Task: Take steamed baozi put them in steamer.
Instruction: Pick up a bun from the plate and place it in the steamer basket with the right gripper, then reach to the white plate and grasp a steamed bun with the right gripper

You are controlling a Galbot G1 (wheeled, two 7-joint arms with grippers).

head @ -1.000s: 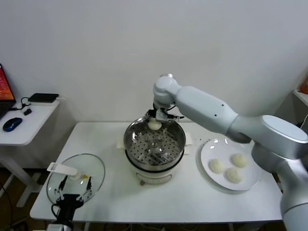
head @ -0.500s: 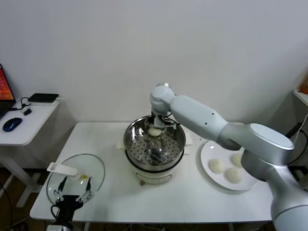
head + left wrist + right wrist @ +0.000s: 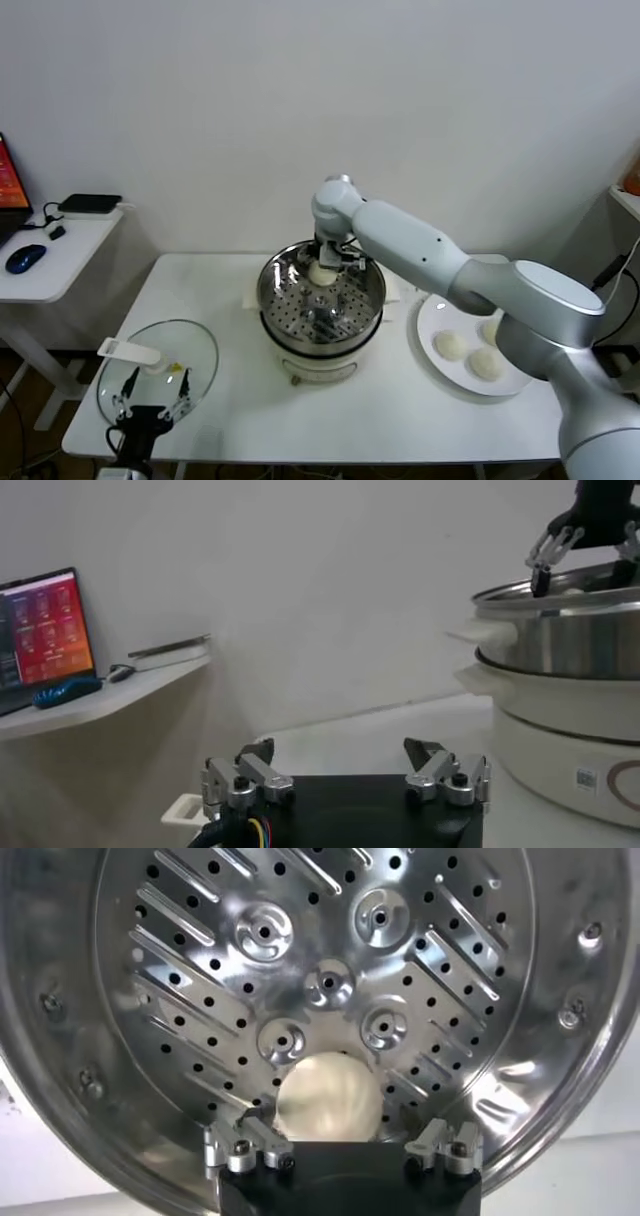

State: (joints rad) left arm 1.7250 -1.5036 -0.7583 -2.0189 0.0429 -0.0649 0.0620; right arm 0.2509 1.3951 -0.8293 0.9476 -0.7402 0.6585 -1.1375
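Right pincer [image 3: 322,262] reaches down from a long white arm bent over the far rim of the steamer [image 3: 372,300], its fingers spread apart around a smooth, round, off-white baozi [image 3: 328,1096] that sits over the shiny perforated steel floor. Three more baozi [image 3: 450,345] lie on a flat white plate [image 3: 432,310] on the white surface [image 3: 400,420] beside the steamer. Left pincer [image 3: 345,777] hangs idle with fingers apart above a round glass lid [image 3: 200,350].
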